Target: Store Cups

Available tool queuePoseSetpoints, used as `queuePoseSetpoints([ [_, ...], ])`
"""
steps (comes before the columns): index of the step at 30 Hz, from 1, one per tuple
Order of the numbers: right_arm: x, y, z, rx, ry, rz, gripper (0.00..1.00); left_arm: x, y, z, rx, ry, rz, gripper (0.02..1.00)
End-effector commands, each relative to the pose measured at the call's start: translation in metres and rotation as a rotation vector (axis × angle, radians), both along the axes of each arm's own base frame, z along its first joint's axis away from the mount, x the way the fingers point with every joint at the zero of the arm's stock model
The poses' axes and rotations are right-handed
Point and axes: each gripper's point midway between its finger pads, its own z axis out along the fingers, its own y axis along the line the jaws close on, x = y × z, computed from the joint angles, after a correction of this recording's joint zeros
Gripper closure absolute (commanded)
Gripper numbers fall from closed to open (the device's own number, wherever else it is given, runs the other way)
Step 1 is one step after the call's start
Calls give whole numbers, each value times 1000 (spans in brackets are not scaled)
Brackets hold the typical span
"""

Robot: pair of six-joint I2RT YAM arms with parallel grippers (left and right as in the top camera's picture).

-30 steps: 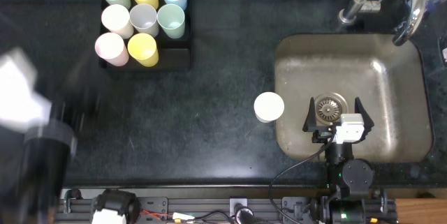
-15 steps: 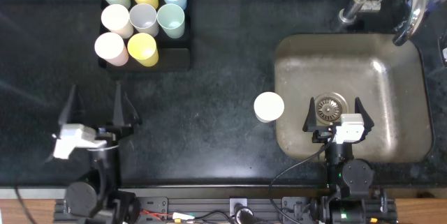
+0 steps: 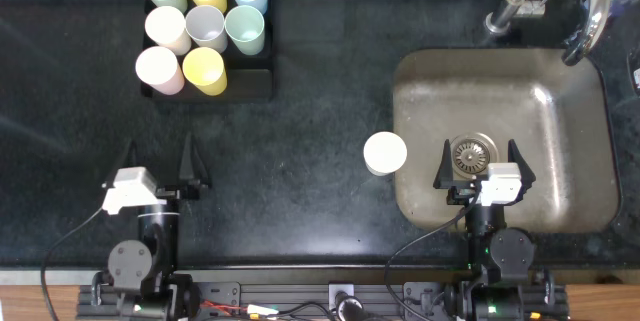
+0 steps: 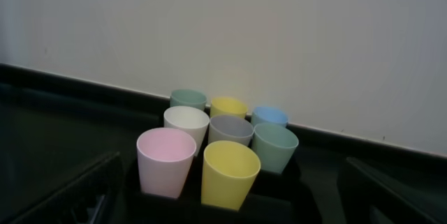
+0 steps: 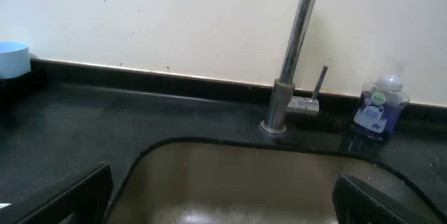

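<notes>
A black tray (image 3: 255, 83) at the back left holds several pastel cups, among them a pink one (image 3: 160, 69) and a yellow one (image 3: 205, 69); its front right slot is bare. A lone white cup (image 3: 385, 153) stands on the counter by the sink's left rim. My left gripper (image 3: 160, 153) is open near the front edge, well short of the tray, with nothing between its fingers (image 4: 91, 192). The left wrist view faces the pink cup (image 4: 165, 161) and yellow cup (image 4: 229, 175). My right gripper (image 3: 479, 153) is open over the sink, holding nothing.
The steel sink (image 3: 560, 111) takes up the right side, with a drain (image 3: 472, 151) under the right gripper. A faucet (image 5: 293, 63) and a soap bottle (image 5: 377, 105) stand behind it. Dark counter (image 3: 300, 191) lies between tray and sink.
The left arm swung in from the left edge and settled near the front, its open gripper now facing the tray. The right arm and the cups have not moved.
</notes>
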Motion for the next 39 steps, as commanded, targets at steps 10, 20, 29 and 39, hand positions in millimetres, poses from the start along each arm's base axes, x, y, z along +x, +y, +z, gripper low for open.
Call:
queuePoseSetpoints([
  [10,0,0,-3,1,-2,2,3,0,-10,-45,49,180,-62,18],
  [20,0,0,-3,0,-2,2,3,0,-10,-44,49,179,-61,18],
  [29,0,0,-3,0,-2,2,5,0,-10,-44,49,179,-61,18],
  [39,0,0,-3,1,-2,2,5,0,-10,-44,49,179,-61,18],
])
